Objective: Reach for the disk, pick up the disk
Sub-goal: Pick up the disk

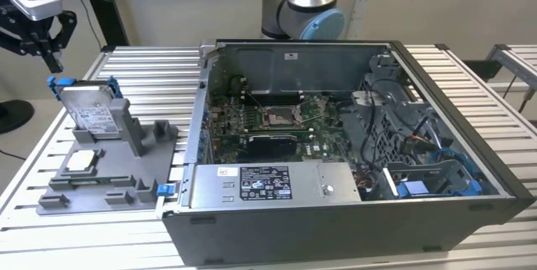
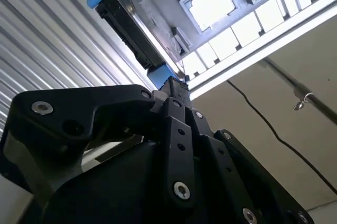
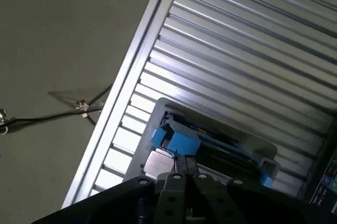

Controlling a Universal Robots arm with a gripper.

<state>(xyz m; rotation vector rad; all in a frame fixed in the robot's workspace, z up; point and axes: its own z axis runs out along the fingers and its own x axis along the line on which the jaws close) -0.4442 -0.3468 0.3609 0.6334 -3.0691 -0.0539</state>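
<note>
Found hand (image 1: 55,63) closed on nothing, hovering apart above disk (image 1: 90,111) propped upright in grey holder (image 1: 126,128), presumably to expose top edge for gripping.

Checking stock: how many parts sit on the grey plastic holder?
2: the silver-grey rectangular metal disk with blue rails stands on edge; the white-topped square chip lies flat beside it.

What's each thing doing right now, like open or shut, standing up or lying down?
disk: standing on edge in the grey holder, not held.
gripper: shut, empty, close above the disk's top.
square chip: lying flat in the holder.
computer case: lying on its side, open, insides showing.
</note>
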